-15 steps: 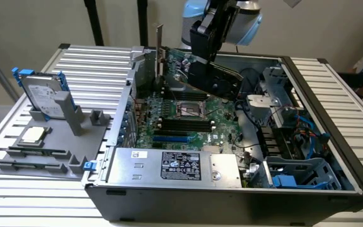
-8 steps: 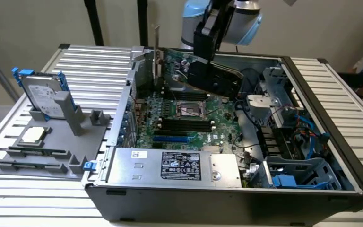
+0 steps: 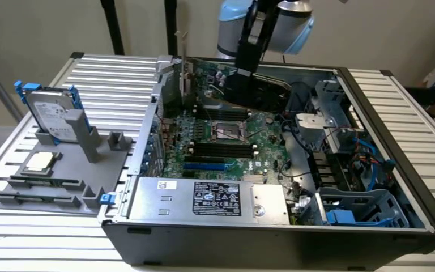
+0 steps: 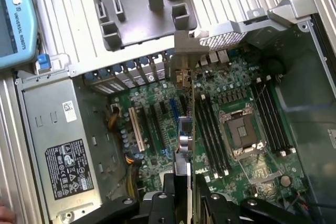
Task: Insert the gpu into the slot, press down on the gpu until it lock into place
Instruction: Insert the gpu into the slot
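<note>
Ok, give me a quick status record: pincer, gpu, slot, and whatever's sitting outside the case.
pincer: shut on the gpu
gpu: held above the motherboard, toward the far side of the case, not seated
slot: blue, uncovered, nothing in it, next to the power supply
outside the case: hard drive standing in a grey fixture at the exterior view's left

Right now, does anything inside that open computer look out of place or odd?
The gpu is held in the robot's hand above the motherboard, not seated in the blue slot. The processor socket is empty. Nothing looks spilled or broken.
</note>
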`<state>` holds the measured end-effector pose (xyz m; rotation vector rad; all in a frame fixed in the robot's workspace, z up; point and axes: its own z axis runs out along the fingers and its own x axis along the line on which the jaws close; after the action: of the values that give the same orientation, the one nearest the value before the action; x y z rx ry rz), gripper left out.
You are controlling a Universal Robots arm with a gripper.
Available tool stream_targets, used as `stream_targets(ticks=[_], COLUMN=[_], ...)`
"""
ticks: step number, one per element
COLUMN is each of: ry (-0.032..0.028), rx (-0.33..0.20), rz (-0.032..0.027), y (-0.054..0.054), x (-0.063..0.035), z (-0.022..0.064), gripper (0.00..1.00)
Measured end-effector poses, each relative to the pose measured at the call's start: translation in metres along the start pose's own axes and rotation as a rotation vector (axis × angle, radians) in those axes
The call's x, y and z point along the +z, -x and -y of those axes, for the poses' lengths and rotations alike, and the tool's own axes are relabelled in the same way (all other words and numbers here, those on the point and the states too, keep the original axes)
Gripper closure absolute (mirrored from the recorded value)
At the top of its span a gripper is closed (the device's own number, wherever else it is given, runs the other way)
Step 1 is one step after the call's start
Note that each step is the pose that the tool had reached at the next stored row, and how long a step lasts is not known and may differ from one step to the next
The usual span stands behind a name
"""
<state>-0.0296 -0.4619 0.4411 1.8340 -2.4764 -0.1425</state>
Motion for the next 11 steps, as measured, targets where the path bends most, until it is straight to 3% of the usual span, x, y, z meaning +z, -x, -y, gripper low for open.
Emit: stream_targets(ticks=[8, 11], ry=[0.0059, 0.0095], rx=[-0.128, -0.171], rz=[0.0019, 0.0102], y=[0.0000, 0.0000], x=[0.0000, 0.0001], z=[0.0000, 0.0001], gripper=[0.74, 0.74])
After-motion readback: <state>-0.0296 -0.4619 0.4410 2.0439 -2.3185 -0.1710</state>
